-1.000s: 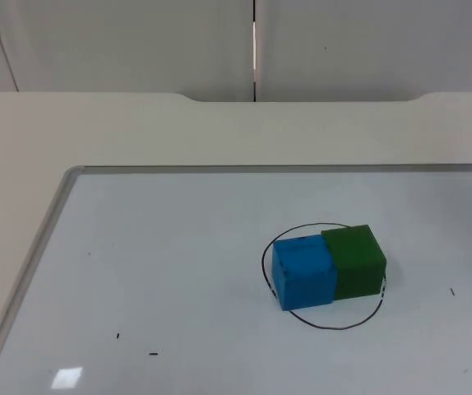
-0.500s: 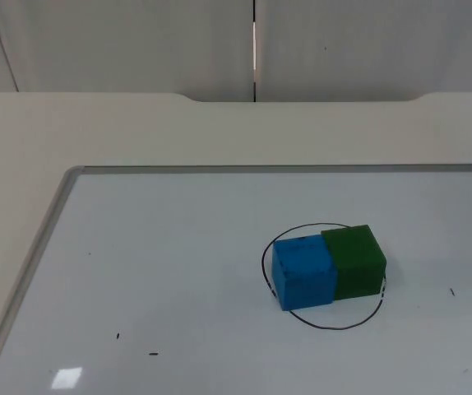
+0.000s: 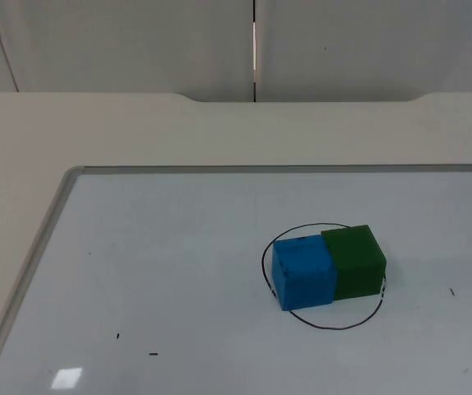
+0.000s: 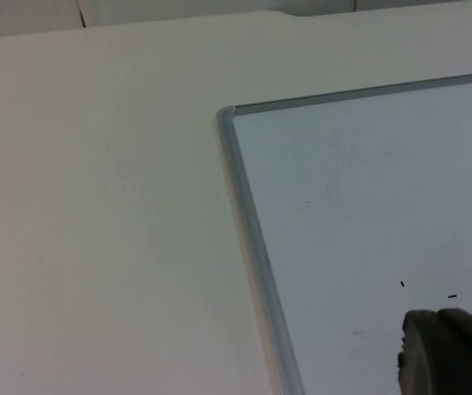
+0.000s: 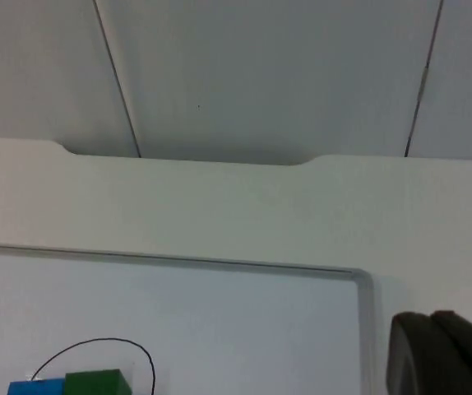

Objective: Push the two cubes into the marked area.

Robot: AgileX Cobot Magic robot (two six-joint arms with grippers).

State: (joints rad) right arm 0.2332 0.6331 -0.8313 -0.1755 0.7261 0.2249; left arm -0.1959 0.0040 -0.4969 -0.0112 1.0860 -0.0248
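A blue cube and a green cube stand side by side, touching, on a whiteboard in the top view. Both lie inside a hand-drawn black circle, and the green cube's right side reaches the line. The right wrist view catches the blue cube, the green cube and part of the circle from a distance. My right gripper hangs beyond the board's right corner, far from the cubes. My left gripper hovers over the board near its left edge, also well away from them.
The whiteboard's grey frame runs along the left and back; its corners appear as the frame and the frame in the wrist views. A few small black marks dot the board. The grey partition wall closes off the back.
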